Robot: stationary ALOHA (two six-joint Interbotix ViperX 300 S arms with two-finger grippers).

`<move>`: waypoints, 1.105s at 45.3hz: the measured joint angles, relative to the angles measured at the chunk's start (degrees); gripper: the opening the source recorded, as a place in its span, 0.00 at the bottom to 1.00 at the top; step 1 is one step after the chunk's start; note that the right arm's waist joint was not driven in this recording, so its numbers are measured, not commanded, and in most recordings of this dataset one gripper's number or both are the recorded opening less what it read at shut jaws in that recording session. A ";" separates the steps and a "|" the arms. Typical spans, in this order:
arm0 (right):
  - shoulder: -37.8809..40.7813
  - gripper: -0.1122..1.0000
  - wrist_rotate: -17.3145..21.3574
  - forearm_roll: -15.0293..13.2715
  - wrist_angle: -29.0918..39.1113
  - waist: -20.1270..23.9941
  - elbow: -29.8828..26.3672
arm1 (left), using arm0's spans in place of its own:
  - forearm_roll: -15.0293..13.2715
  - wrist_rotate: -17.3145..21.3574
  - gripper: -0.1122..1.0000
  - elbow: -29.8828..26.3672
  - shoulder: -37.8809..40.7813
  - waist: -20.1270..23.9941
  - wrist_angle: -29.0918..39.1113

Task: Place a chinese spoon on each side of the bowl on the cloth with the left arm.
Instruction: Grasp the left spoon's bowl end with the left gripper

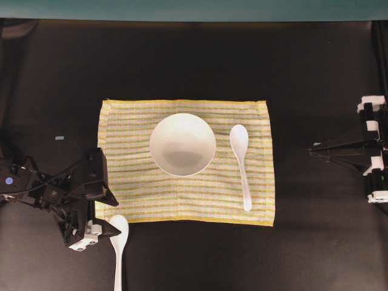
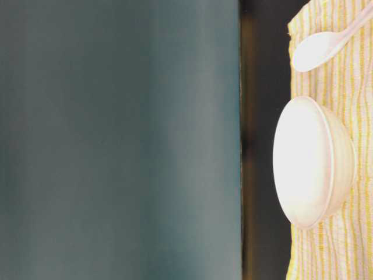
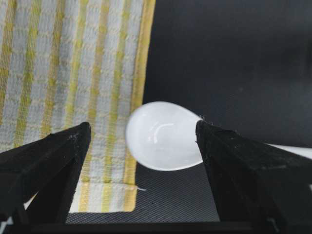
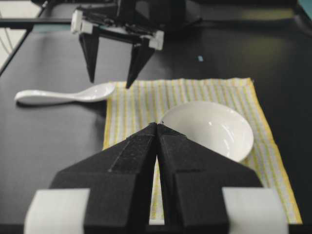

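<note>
The white bowl (image 1: 182,144) sits on the yellow-striped cloth (image 1: 182,203). One white chinese spoon (image 1: 241,159) lies on the cloth just right of the bowl, handle toward the front. A second spoon (image 1: 119,242) lies on the black table off the cloth's front-left corner. My left gripper (image 1: 116,215) is open, its fingers straddling that spoon's scoop end. In the left wrist view the scoop (image 3: 163,141) lies between the black fingertips (image 3: 209,141), close to the right one, beside the cloth's edge (image 3: 73,73). My right gripper (image 4: 157,125) (image 1: 312,148) is shut, far right of the cloth.
The table is black and matte, with a small grey-blue tag (image 1: 59,137) left of the cloth. A teal wall (image 1: 194,9) runs along the back edge. The right gripper's body shows at the right edge.
</note>
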 measured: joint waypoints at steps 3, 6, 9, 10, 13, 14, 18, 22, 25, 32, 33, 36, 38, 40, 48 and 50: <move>0.00 0.11 0.00 0.00 0.00 0.00 0.00 | 0.00 -0.09 0.85 0.00 1.14 0.00 -0.18; 0.00 0.11 0.00 0.00 0.00 0.00 0.00 | 0.00 -0.44 0.84 0.00 2.02 -0.09 -0.62; -0.09 0.11 0.00 0.09 0.00 0.00 0.09 | 0.00 -1.41 0.84 0.00 2.20 -0.18 -1.05; -0.09 0.11 0.00 0.00 0.09 0.00 0.00 | 0.00 -1.67 0.84 0.00 2.20 -0.18 -1.23; -0.09 0.11 0.00 0.09 0.00 0.00 0.09 | 0.00 -2.11 0.84 0.00 2.29 -0.35 -1.58; 0.00 0.11 0.00 0.00 0.09 0.00 0.00 | 0.00 -2.29 0.84 -0.09 2.29 -0.44 -1.76; 0.00 0.11 0.00 0.09 0.00 0.00 0.00 | 0.00 -2.46 0.80 -0.09 2.20 -0.62 -1.85; 0.00 0.11 0.00 0.09 0.09 0.00 0.09 | 0.00 -2.46 0.67 -0.09 2.20 -0.79 -1.93; 0.00 0.11 0.00 0.09 0.00 0.00 0.00 | 0.00 -2.46 0.54 -0.09 2.29 -0.79 -1.85; 0.00 0.11 0.00 0.00 0.09 0.00 0.18 | 0.00 -4.04 0.17 -0.35 2.29 -0.88 -0.35; 0.00 0.11 0.00 0.00 0.09 0.00 0.26 | 0.00 -4.39 0.15 -0.53 2.29 -0.79 -0.18; -0.09 0.11 0.00 0.09 0.00 0.00 0.44 | 0.00 -5.62 0.15 -1.05 2.37 -0.79 0.79; 0.00 0.11 0.00 0.09 0.09 0.00 0.44 | 0.00 -6.06 0.15 -1.41 2.37 -0.79 1.41; -0.09 0.11 0.00 0.00 0.09 0.00 0.44 | 0.00 -6.15 0.15 -1.76 2.20 -0.70 2.11; 0.00 0.11 0.00 0.09 0.00 0.00 0.53 | 0.00 -5.98 0.15 -3.87 -1.49 0.44 7.03; 0.00 0.11 0.00 0.09 0.00 0.00 0.44 | 0.00 -5.71 0.15 -4.39 -2.99 1.14 8.79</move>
